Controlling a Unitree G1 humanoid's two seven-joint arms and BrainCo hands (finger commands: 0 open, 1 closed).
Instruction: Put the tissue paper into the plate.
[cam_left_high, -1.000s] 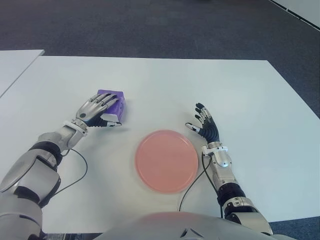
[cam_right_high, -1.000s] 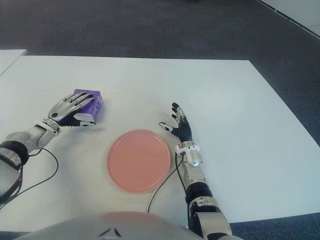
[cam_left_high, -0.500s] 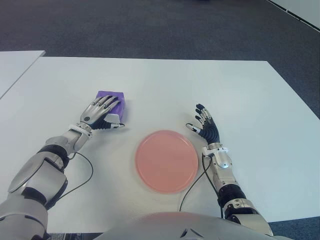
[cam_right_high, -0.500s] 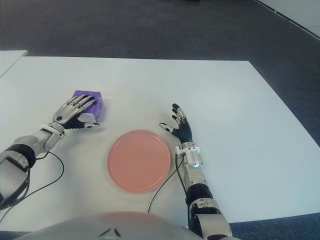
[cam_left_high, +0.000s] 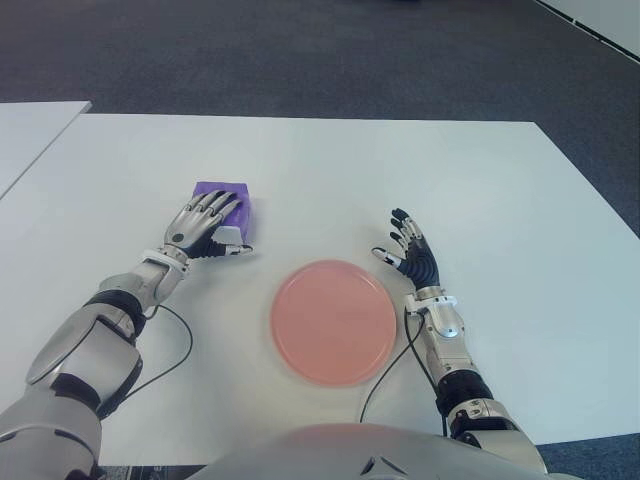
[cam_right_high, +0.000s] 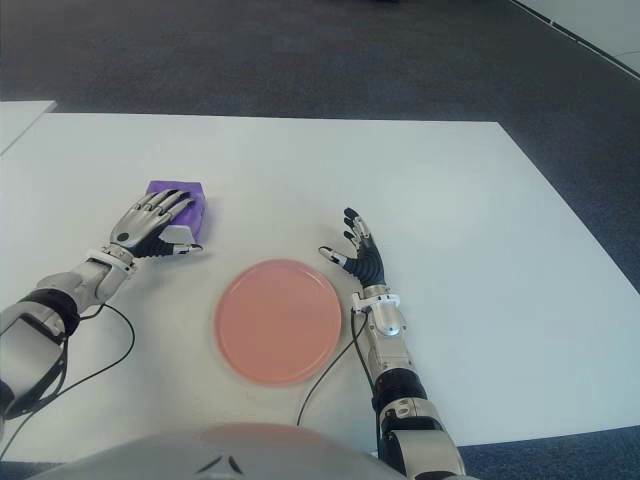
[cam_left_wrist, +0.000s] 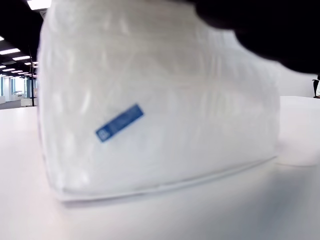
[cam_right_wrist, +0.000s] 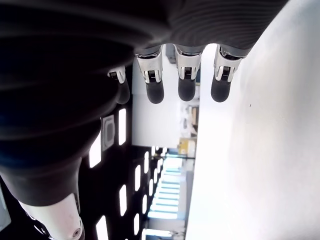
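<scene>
Under the spread left robot hand (cam_left_high: 207, 222), the tissue pack (cam_left_high: 226, 196) is half hidden.

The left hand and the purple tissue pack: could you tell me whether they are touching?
Cannot tell. In the eye views the left hand overlaps the tissue pack, but no view shows contact or gap plainly.

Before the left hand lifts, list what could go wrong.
1. The left hand lies over the near side of the tissue pack with fingers spread, not clearly closed; a lift may leave the pack behind or drop it.
2. The pack's wrapper looks smooth in the left wrist view, so it may slip.
3. The plate is shallow; a dropped pack could slide off.
</scene>
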